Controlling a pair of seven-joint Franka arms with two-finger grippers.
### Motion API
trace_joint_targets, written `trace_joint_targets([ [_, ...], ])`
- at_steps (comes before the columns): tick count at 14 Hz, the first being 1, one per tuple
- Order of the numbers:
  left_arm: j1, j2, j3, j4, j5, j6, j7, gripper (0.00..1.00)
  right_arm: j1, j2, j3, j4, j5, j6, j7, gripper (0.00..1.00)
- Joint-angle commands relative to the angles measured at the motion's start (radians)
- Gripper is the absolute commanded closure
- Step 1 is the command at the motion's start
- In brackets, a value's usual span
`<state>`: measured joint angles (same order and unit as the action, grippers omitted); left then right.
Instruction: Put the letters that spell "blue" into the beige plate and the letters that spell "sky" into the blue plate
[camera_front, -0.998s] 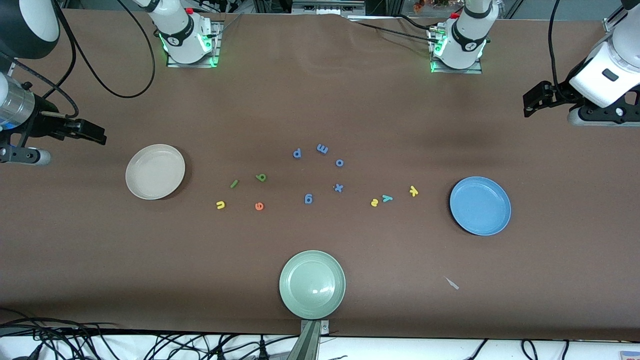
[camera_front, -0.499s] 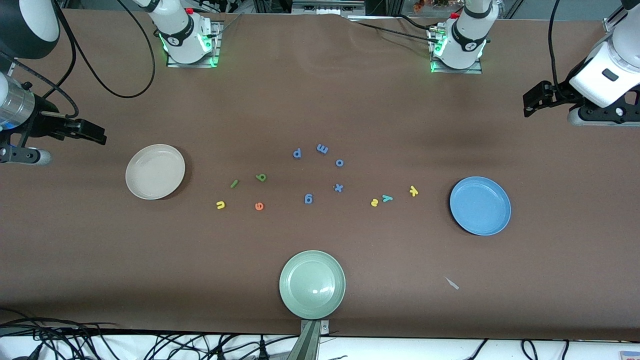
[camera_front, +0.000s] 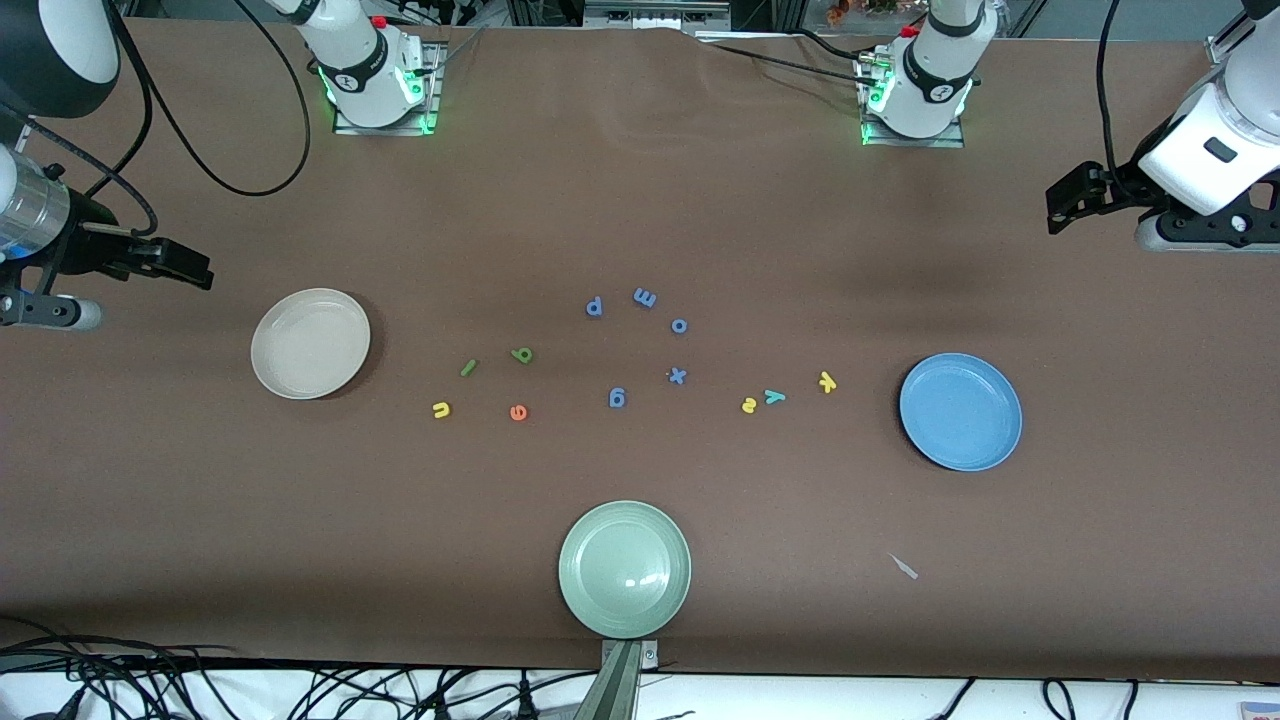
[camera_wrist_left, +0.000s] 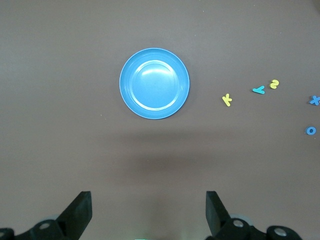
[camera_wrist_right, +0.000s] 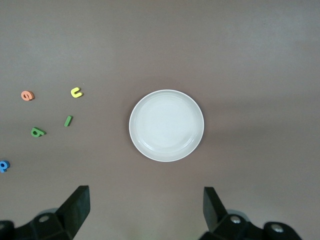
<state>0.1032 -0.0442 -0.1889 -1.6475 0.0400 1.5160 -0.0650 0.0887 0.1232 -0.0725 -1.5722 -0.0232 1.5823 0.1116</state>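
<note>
The beige plate (camera_front: 310, 343) (camera_wrist_right: 166, 125) lies toward the right arm's end of the table. Beside it lie the light green b (camera_front: 522, 354), dark green l (camera_front: 468, 368), yellow u (camera_front: 441, 409) and orange e (camera_front: 518, 412). The blue plate (camera_front: 960, 411) (camera_wrist_left: 154, 83) lies toward the left arm's end, with the yellow s (camera_front: 748, 404), teal y (camera_front: 774, 396) and yellow k (camera_front: 827, 381) beside it. Both plates are bare. My right gripper (camera_front: 190, 268) (camera_wrist_right: 146, 205) hangs open and holds nothing, up over the table's end past the beige plate. My left gripper (camera_front: 1060, 205) (camera_wrist_left: 148, 207) hangs likewise open past the blue plate.
Blue letters p (camera_front: 594, 306), m (camera_front: 645, 297), o (camera_front: 679, 325), x (camera_front: 677, 376) and g (camera_front: 617, 397) lie mid-table between the two letter groups. A pale green plate (camera_front: 624, 569) sits at the table edge nearest the front camera. A small scrap (camera_front: 904, 567) lies nearer the camera than the blue plate.
</note>
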Motion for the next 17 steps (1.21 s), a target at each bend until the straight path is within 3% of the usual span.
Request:
trace_joint_targets([
  [1,0.003,-0.008,-0.001,0.009,0.021,-0.017,0.017,0.00,-0.007,-0.008,0.010,0.000,-0.004,-0.008,0.000,0.00],
  [17,0.003,-0.002,-0.007,0.008,0.023,-0.007,-0.002,0.00,-0.007,-0.008,0.010,-0.002,-0.004,-0.008,-0.004,0.00],
])
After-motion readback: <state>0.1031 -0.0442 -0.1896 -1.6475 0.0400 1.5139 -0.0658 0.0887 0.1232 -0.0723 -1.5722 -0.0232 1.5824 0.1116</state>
